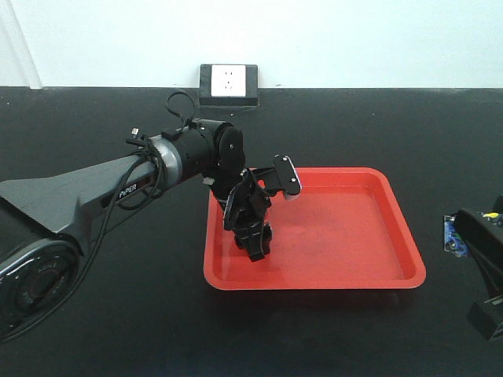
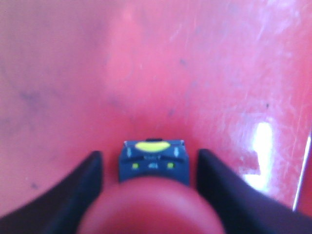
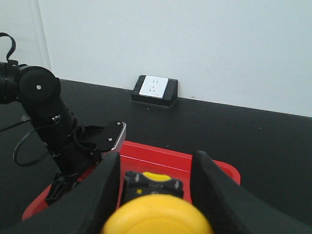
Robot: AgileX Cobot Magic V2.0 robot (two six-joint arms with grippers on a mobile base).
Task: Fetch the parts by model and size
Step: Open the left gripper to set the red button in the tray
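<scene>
Now the red switch [image 2: 153,165] points base-down at the tray [image 1: 393,224] inside the left gripper [image 1: 256,250], grip unclear; the right gripper [image 3: 157,158], off to the tray's side, clamps the yellow switch [image 3: 153,187].

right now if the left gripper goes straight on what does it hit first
Probably the red tray floor; the red-capped switch in the left gripper would touch down first.

gripping the blurred red-capped switch [image 2: 152,207] between two dark fingers [image 2: 73,195], pointing its blue base [image 2: 153,163] at the scratched red tray [image 2: 195,73].
</scene>
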